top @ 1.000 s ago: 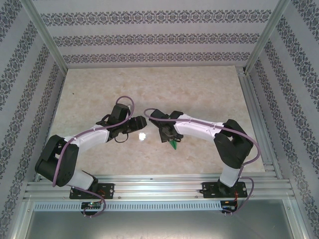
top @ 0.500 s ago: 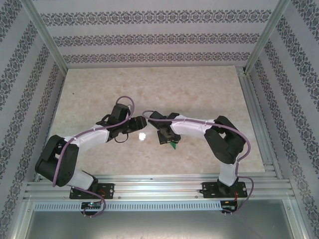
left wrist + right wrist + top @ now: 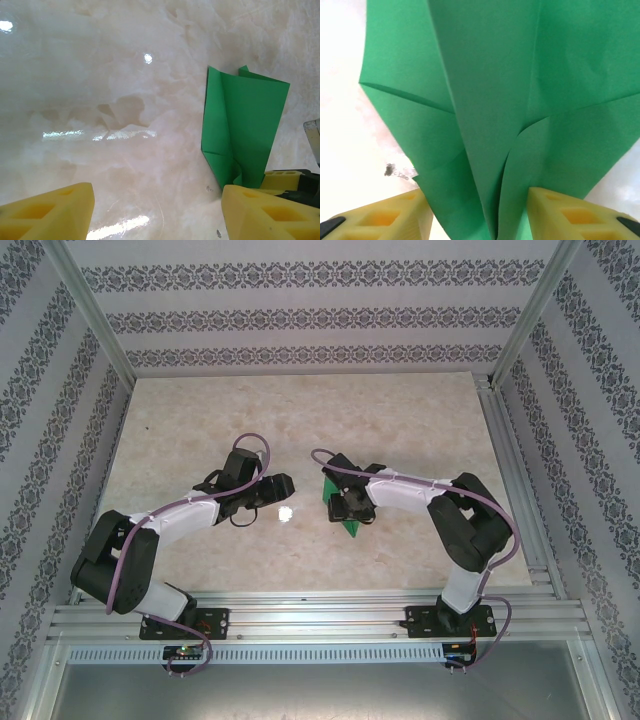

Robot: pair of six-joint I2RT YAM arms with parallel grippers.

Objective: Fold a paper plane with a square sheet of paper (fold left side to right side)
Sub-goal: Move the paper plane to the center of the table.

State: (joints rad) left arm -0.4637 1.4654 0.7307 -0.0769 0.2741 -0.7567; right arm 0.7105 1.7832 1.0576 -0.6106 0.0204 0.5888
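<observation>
right claw (image 3: 477,194) is open around the folded paper plane (image 3: 485,75); left claw (image 3: 157,190) hangs open.

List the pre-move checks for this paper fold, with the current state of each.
1. The left gripper is open, with nothing between its fingers: ok.
2. The green paper lies on the table, in the left wrist camera's sight: ok.
3. The paper's narrow end sits between the fingers of the right gripper: ok.
4. The right gripper is actually clamping the paper: not yet.
5. The folded layers lie flat: not ok, flaps gape near the narrow end.
6. The left gripper is clear of the paper's corner: ok.
</observation>
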